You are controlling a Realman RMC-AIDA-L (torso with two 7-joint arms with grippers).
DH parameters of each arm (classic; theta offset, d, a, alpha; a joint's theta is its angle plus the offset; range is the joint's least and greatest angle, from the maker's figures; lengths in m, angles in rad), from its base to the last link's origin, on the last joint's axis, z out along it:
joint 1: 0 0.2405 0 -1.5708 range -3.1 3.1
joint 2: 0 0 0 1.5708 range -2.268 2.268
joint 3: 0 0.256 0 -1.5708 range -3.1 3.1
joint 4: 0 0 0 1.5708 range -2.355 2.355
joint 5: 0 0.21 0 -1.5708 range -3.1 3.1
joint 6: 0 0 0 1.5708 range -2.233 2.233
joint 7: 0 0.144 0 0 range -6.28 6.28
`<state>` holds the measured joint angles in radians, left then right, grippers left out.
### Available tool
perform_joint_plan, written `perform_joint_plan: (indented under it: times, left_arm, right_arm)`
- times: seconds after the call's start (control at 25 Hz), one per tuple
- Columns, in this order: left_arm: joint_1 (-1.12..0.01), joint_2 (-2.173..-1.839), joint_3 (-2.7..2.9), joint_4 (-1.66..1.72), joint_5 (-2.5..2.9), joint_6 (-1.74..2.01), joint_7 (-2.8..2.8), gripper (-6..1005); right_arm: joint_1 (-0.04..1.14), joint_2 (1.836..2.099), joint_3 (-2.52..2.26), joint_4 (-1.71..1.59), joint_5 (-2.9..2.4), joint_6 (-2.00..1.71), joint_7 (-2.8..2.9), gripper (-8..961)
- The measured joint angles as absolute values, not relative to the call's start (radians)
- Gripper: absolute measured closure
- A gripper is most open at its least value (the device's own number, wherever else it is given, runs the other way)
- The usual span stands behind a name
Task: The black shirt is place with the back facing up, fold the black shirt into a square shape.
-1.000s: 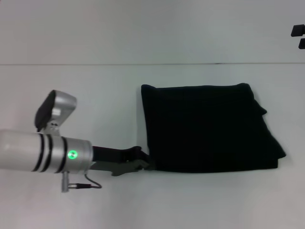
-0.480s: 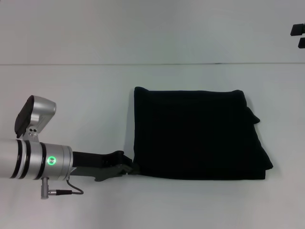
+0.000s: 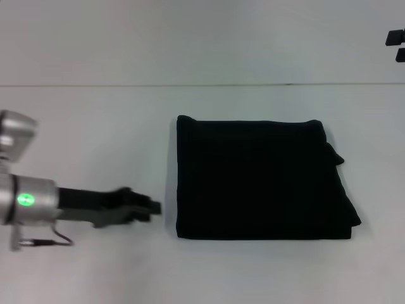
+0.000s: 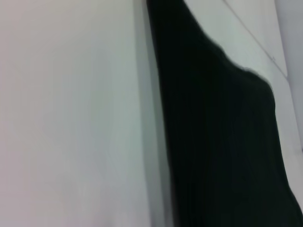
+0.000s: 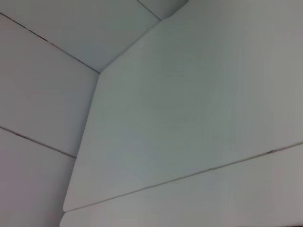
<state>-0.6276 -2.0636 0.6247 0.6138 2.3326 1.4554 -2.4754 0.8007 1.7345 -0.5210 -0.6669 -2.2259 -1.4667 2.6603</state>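
White tabletop (image 3: 95,126) fills the head view, with a thin seam running across it at the far side. On the left, the left gripper (image 3: 149,208) reaches out low over that surface from its silver wrist, which shows a green light; the gripper's tip is blurred, so whether its fingers are spread or pressed together cannot be told, and nothing is seen between them. It points toward the near left corner of the black shirt (image 3: 259,180) and stands just beside it — apart from the cloth, with a strip of bare white between the two. The shirt lies flat at the middle of the table, folded into a compact, nearly square block with a straight left edge and a straight near edge; its right side is less tidy, with layers stepping outward toward the near right corner. No lettering shows on the upper face. In the left wrist view the shirt (image 4: 222,142) appears as a dark mass with a straight edge against the white table. The right gripper (image 3: 397,45) shows only as two dark shapes at the far right edge of the head view, well away from the shirt — its state cannot be read. The right wrist view shows only white panels and seams.
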Motion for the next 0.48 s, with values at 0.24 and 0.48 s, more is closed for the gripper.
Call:
perform_joint_plan:
  times: [0.24,0.48]
  left_arm:
    - [-0.628,-2.042,0.494,0.662,2.255,1.526,-2.112,552]
    - [-0.660,-2.035,0.492,0.662,2.199,1.458,-1.942,338]
  right_arm:
    - [0.793,1.765,-0.521,-0.666,-2.199,-1.458,2.438,349]
    - [0.716,1.879,-0.517,-0.713,-2.148,-1.370,2.085,341]
